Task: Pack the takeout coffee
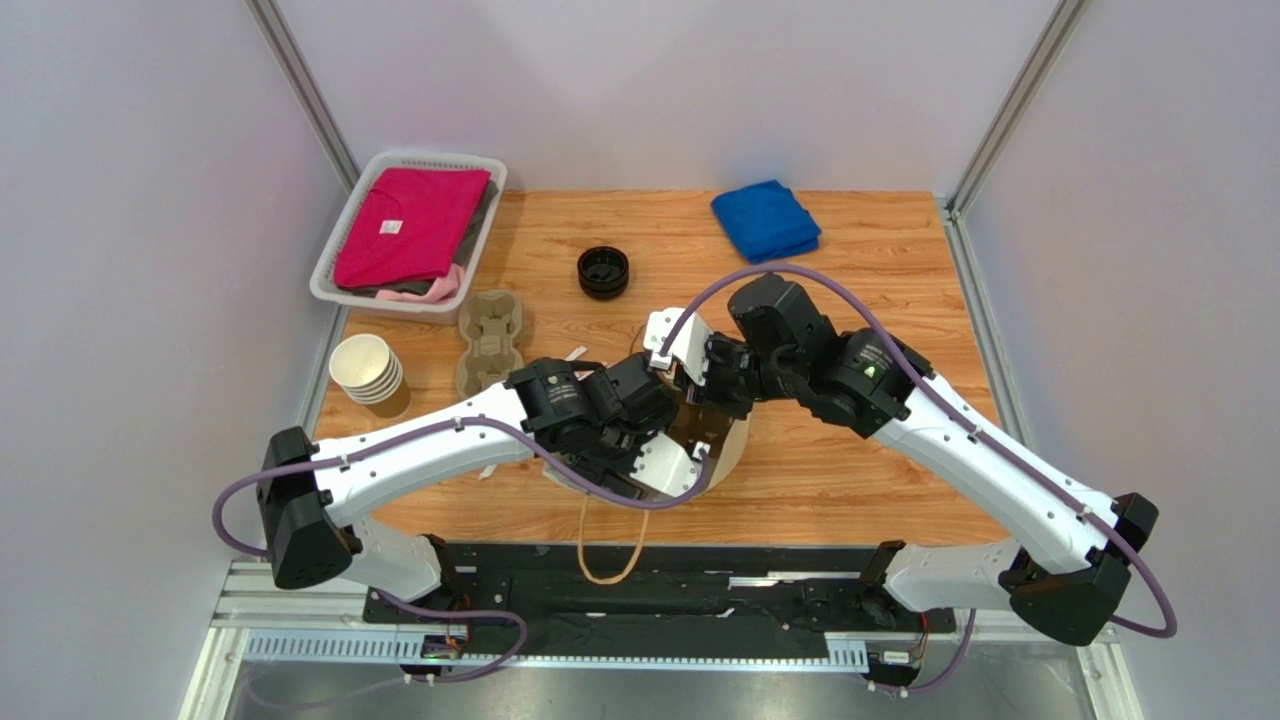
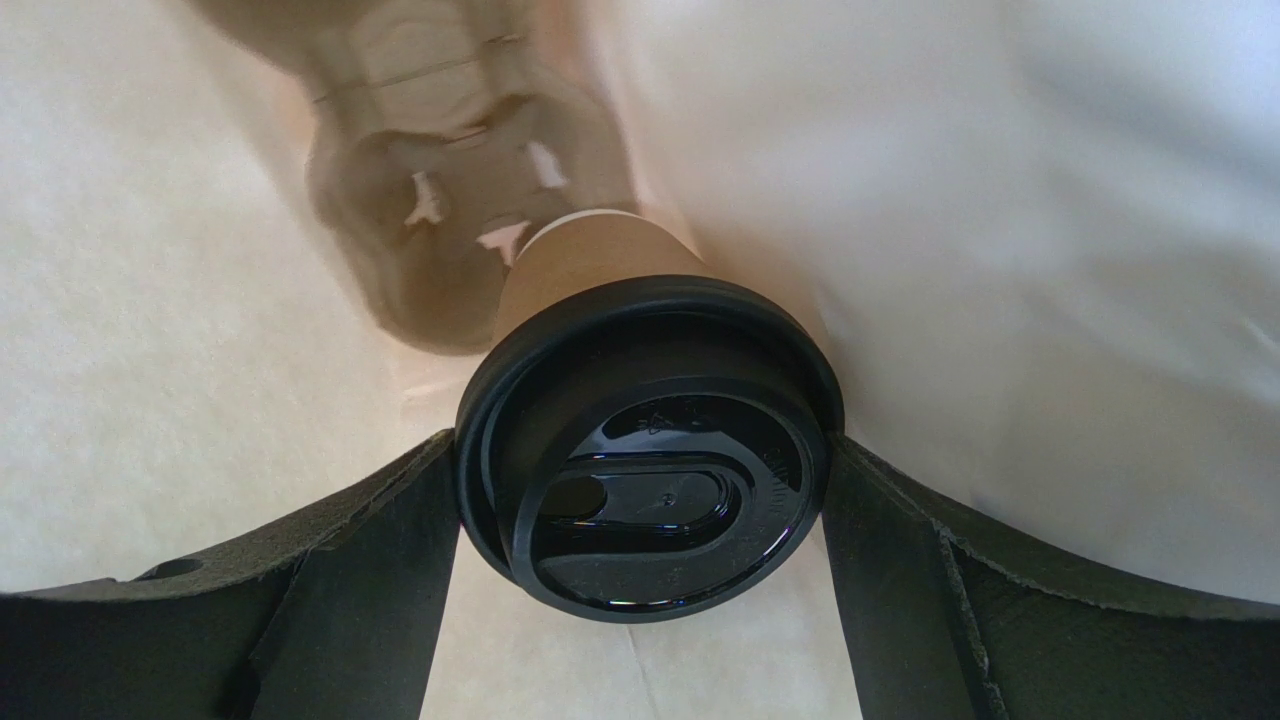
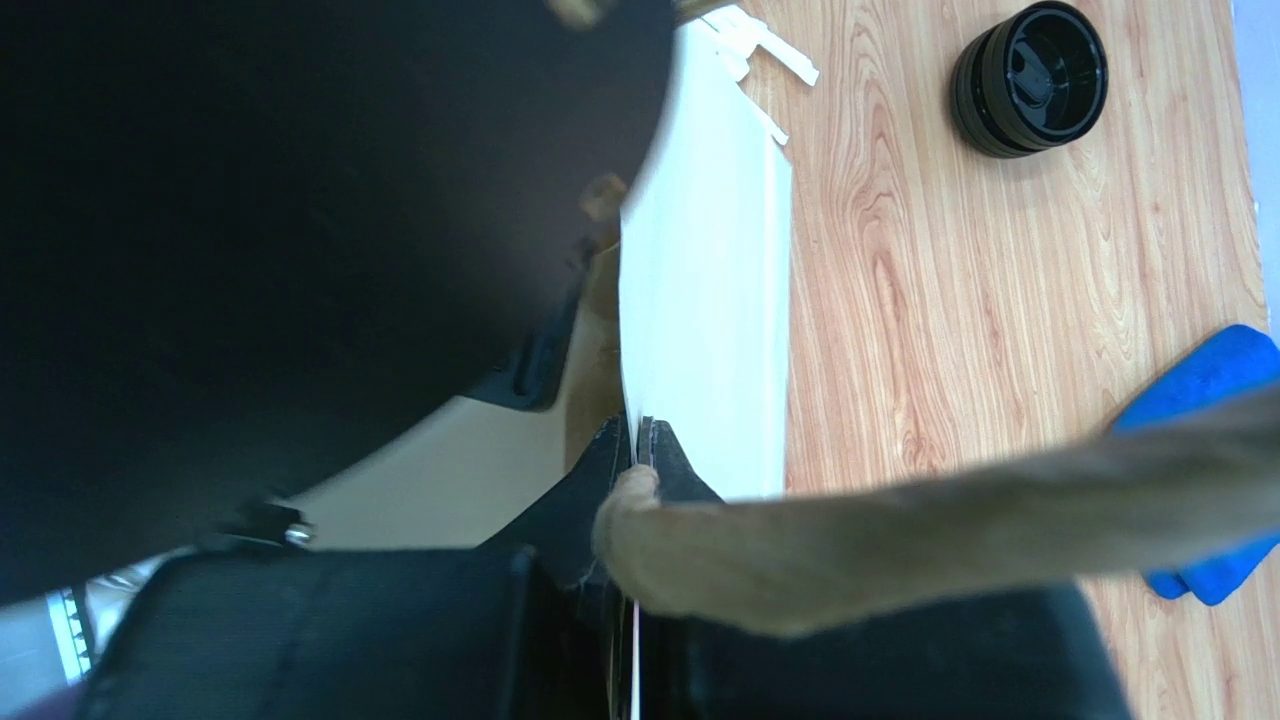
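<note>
In the left wrist view the takeout coffee (image 2: pixel 649 450), tan paper under a glossy black lid, is clamped at the lid by the left gripper (image 2: pixel 639 495) inside a paper bag (image 2: pixel 1052 225), over a pulp carrier (image 2: pixel 451 180). In the right wrist view the bag's white wall is pinched by the right gripper (image 3: pixel 639 473). From above, a wooden table (image 1: pixel 887 270) is seen, enclosed by pale walls (image 1: pixel 676 90).
</note>
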Available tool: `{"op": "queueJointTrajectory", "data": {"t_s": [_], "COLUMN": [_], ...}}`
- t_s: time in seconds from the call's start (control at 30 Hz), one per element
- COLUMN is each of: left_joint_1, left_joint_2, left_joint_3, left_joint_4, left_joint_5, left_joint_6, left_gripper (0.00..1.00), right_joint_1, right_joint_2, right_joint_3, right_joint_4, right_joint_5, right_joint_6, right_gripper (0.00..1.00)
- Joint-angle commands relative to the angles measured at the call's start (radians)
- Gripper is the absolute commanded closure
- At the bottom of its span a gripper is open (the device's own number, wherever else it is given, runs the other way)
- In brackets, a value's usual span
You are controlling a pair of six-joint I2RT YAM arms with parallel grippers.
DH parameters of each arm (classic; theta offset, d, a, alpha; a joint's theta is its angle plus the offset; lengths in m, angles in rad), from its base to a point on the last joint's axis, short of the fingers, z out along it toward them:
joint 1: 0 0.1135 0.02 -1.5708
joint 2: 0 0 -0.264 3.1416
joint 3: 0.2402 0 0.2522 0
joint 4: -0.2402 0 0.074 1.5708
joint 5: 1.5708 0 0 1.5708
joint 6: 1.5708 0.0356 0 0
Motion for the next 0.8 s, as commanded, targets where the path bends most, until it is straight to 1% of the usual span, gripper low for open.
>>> {"op": "queueJointTrajectory", "data": {"t_s": [0.0,0.23,0.37,0.47,0.6,0.77], "left_joint_1": [-0.003,-0.012,-0.014,-0.015,-0.015,-0.015], "left_joint_2": [0.028,0.064,0.071,0.048,0.010,-0.012], "left_joint_3": [0.023,0.045,0.000,-0.041,-0.092,-0.144], "left_joint_4": [0.071,0.112,0.144,0.207,0.297,0.365], "left_joint_5": [-0.036,-0.079,-0.102,-0.119,-0.104,-0.125], "left_joint_6": [-0.059,-0.050,-0.039,-0.044,-0.050,-0.050], "left_gripper": [0.99,0.99,0.99,1.00,1.00,1.00], "right_joint_1": [0.007,0.007,0.007,0.007,0.007,0.007], "right_joint_2": [-0.053,-0.077,-0.091,-0.108,-0.117,-0.117], "right_joint_3": [-0.031,-0.081,-0.088,-0.105,-0.119,-0.122], "right_joint_4": [0.082,0.117,0.126,0.145,0.160,0.160], "right_joint_5": [-0.033,-0.057,-0.056,-0.070,-0.080,-0.094], "right_joint_6": [-0.020,0.000,0.002,0.008,0.022,0.022], "right_gripper": [1.00,1.00,1.00,1.00,1.00,1.00]}}
